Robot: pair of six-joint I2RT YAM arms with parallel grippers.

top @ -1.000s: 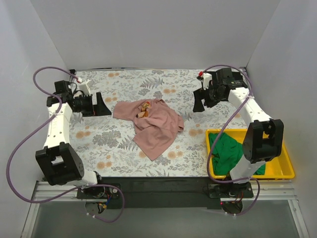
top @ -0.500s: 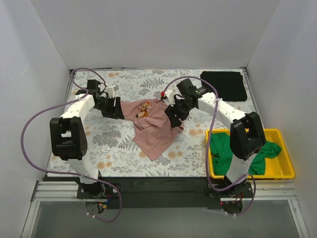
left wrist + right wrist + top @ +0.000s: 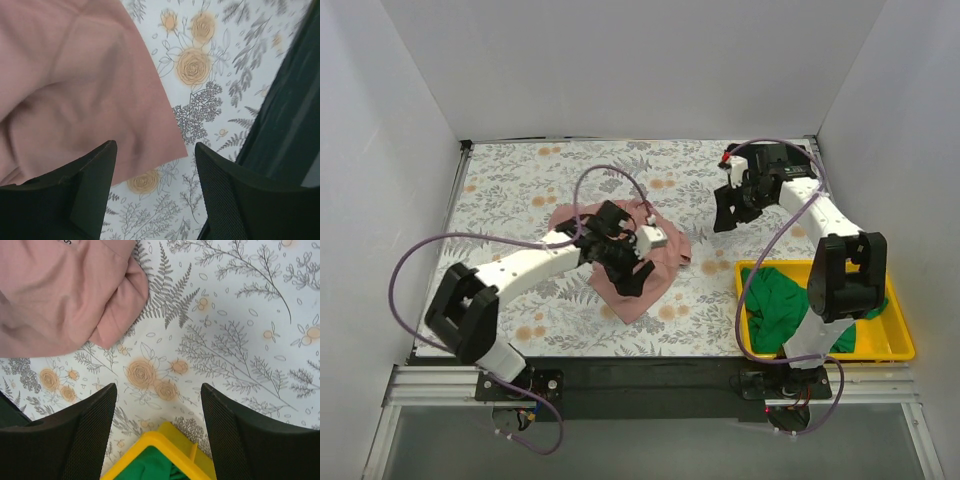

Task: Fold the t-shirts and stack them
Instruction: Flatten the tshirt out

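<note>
While stretched rightward, left tool [image 3: 632, 272] hovers over pink t-shirt [image 3: 666, 250].

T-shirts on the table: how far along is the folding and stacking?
Nothing looks folded or stacked yet. The pink t-shirt lies crumpled on the floral table cover. In hand: the left gripper hovers open over its edge, gripping nothing; the right gripper is open above bare cover. Left to do: folding the pink one, lifting the green t-shirt out of the yellow bin, folding it, stacking.
</note>
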